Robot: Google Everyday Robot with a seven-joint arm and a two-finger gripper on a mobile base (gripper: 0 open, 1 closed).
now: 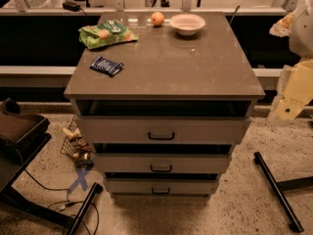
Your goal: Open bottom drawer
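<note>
Speckled pale flooring surrounds a grey-brown desk (215, 77) standing before a dark wall with a light ledge along it. At far left a dark brown padded object (19, 126) sits over a black stand leg (84, 205), with thin cables trailing on the floor beside it. Just right of that, a blue tape cross (79, 179) marks the floor, and a small wire basket (75, 143) of odds and ends leans near the desk's left side.

On the desk top, a green snack bag (107, 33) lies at the back left and a dark blue packet (106, 65) lies nearer the front left edge. Further right at the back are an orange fruit (157, 18) and, just beside it, a white bowl (187, 23).

Below the top, three pale drawers stack down the front. The top drawer (195, 130) and the middle drawer (195, 163) each have a dark gap above them. The bottom drawer (195, 186) is lowest, near the floor, its front tucked under the middle one with only a thin dark slit between, and its black bar handle (160, 191) is centred.

To the right, a black bar (276, 191) lies on the floor. At the far right edge, the pale yellow gripper (292, 94) hangs beside the desk's top right corner, well apart from the bottom drawer; I cannot tell whether it is open or closed.
</note>
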